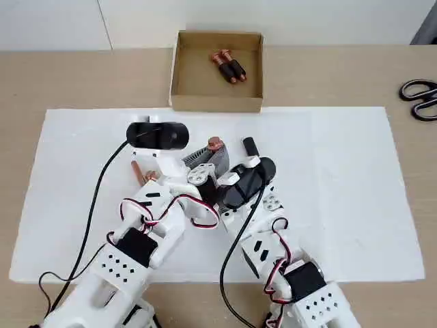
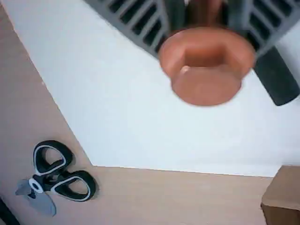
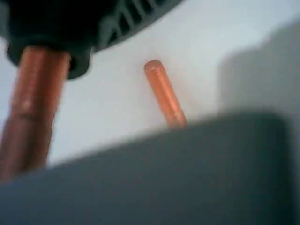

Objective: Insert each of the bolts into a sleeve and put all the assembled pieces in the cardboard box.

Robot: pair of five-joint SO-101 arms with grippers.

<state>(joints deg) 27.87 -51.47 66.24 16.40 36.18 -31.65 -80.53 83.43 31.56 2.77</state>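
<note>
High view: both grippers meet over the middle of a white paper sheet [image 1: 341, 191] spread on a tan table [image 1: 68, 75]; the left gripper [image 1: 210, 154] has its grey slatted jaws closed on a copper-coloured flanged bolt [image 1: 215, 143], held clear of the sheet with its head turned toward the wrist camera; the right wrist view shows the shank coming out of a black sleeve held at the right gripper's jaws. Another short black cylindrical sleeve [image 1: 249, 145] lies loose on the sheet just right of this bolt, beyond the body of the right gripper [image 1: 252, 158]. A second copper bolt [image 1: 140, 173] lies loose on the sheet to the left, not yet taken up. The open brown cardboard box [image 1: 216, 102] stands at the far edge of the sheet, within reach for drop-off; two assembled bolt-and-sleeve pieces [image 1: 229, 66] already lie inside, so the task appears roughly half done. Black-handled scissors [image 1: 420, 98] rest at the far right, well apart.
</note>
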